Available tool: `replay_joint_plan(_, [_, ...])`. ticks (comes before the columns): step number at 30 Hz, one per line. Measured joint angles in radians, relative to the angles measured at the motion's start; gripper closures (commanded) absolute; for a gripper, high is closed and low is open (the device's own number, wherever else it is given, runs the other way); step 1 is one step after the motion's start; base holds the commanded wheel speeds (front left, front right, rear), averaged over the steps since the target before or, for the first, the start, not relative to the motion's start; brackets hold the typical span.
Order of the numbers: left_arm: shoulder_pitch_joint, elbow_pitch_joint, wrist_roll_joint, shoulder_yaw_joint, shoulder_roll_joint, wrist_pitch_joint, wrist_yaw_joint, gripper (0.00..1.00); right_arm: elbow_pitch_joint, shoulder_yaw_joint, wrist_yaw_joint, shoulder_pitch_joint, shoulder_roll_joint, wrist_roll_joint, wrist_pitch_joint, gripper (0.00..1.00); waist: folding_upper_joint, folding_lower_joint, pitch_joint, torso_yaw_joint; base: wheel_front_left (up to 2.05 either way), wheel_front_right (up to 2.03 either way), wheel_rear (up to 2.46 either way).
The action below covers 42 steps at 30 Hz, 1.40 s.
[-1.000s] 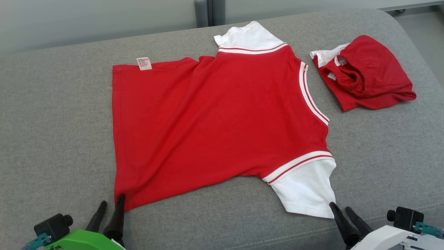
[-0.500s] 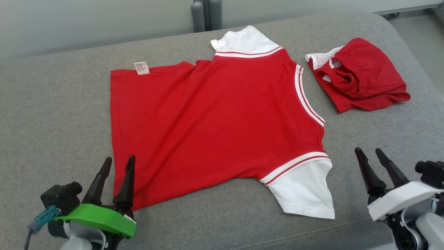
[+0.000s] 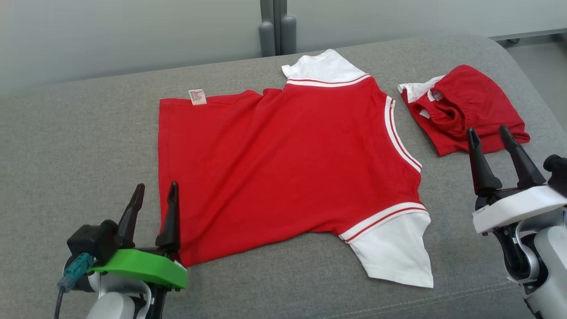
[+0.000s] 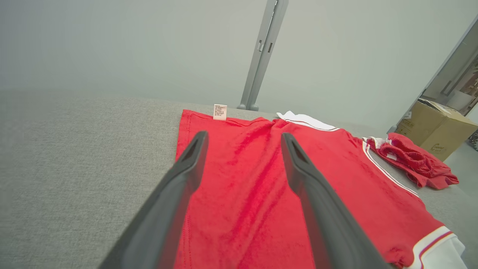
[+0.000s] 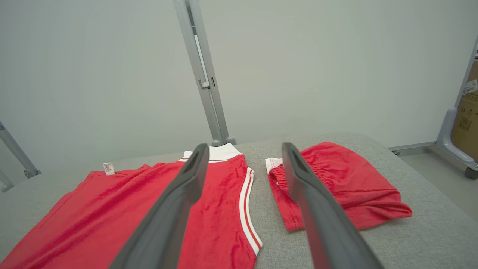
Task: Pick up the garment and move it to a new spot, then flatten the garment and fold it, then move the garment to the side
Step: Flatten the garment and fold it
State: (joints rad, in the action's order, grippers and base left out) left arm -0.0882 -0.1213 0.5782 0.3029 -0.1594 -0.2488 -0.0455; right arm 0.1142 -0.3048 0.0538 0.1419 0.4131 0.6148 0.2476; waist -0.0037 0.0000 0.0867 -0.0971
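Shirt (image 3: 283, 164) hem faces open cushion (image 3: 75, 146), shorts (image 3: 474, 104) just beside its neckline

The shirt (image 3: 283, 164) lies flat on the cushion (image 3: 66, 146), the shorts (image 3: 465, 106) just to its right.

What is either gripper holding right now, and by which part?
Nothing. The left gripper and right gripper both stand open; the red T-shirt with white sleeves lies flat on the grey cushion, gripped by no fingers.
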Motion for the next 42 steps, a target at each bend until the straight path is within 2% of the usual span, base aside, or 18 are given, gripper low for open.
replay_joint_plan(4, [0.005, 0.005, -0.028, -0.012, 0.017, 0.000, -0.029, 0.00, -0.013, -0.008, 0.011, 0.000, -0.018, -0.023, 0.003, 0.00, 0.0000, 0.0000, -0.009, 0.016, 0.00, 0.00, 0.00])
replay_joint_plan(10, [0.040, 0.032, -0.060, -0.053, 0.026, -0.003, -0.046, 0.00, -0.026, -0.029, 0.028, -0.001, -0.069, -0.063, 0.003, 0.00, 0.0000, 0.0000, -0.017, 0.037, 0.00, 0.00, 0.00])
replay_joint_plan(13, [0.061, 0.040, -0.065, -0.067, 0.049, -0.003, -0.051, 0.00, -0.037, -0.037, 0.029, -0.003, -0.085, -0.089, 0.003, 0.00, 0.0000, 0.0000, -0.019, 0.044, 0.00, 0.00, 0.00])
replay_joint_plan(27, [0.147, 0.097, -0.130, -0.116, 0.065, -0.003, -0.053, 0.00, -0.039, -0.028, 0.053, -0.051, -0.159, -0.151, 0.004, 0.00, 0.0000, 0.0000, -0.035, 0.056, 0.00, 0.00, 0.00])
replay_joint_plan(42, [0.188, 0.123, -0.164, -0.118, 0.081, -0.003, -0.053, 0.00, -0.027, -0.014, 0.055, -0.074, -0.188, -0.186, 0.004, 0.00, 0.0000, 0.0000, -0.047, 0.048, 0.00, 0.00, 0.00])
